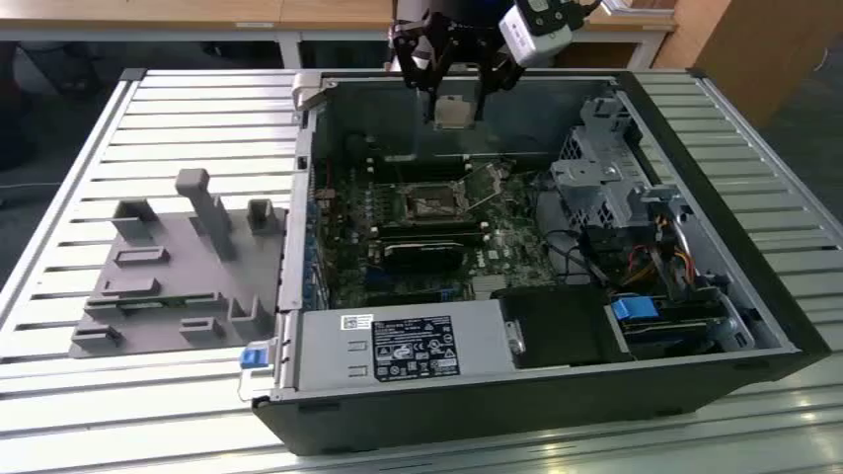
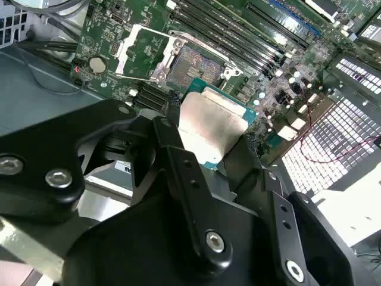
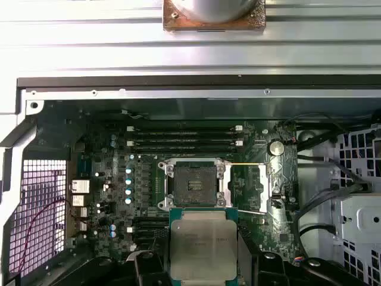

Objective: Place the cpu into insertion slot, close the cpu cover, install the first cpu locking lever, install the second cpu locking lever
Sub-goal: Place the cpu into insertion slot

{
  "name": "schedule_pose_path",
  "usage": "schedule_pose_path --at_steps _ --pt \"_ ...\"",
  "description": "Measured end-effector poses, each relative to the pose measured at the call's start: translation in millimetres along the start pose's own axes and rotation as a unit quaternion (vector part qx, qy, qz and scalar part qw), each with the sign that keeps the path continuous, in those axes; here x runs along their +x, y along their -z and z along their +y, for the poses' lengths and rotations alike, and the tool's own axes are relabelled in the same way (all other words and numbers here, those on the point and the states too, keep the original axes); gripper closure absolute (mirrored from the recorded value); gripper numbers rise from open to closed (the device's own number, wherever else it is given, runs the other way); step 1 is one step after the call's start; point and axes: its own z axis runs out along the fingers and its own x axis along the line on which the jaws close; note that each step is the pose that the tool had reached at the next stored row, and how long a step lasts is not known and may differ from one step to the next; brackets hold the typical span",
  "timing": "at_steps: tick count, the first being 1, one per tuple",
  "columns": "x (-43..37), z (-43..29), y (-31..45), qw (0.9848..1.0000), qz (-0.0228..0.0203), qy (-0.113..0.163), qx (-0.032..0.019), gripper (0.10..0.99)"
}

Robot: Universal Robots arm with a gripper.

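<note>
Clamping is being done by the gripper (image 1: 455, 97) on the cpu (image 1: 453, 113). Two opposite edges of the chip are being pinched between the black fingers (image 2: 168, 137), and its pale metal top is being left bare in both wrist views. The chip is being held well above the insertion slot (image 3: 193, 185). That slot is being shown uncovered, with the cpu cover (image 3: 262, 188) swung open just beside it and the memory sticks (image 3: 184, 135) near another side of it.

Trouble is being risked mainly at the seating. If the chip is being lowered slightly turned, or off-centre of the slot, the fine contacts inside are likely to be bent. A thin edge grip is also being relied on, so a slip could be dropping the chip tilted onto the slot's rim or onto the open cover beside it.
</note>
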Motion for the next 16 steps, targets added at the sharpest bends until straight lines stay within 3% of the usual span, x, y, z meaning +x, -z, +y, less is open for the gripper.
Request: schedule_pose_path --at_steps 16 --pt "0.4 0.0 -0.3 1.0 -0.0007 -0.008 -0.0001 0.545"
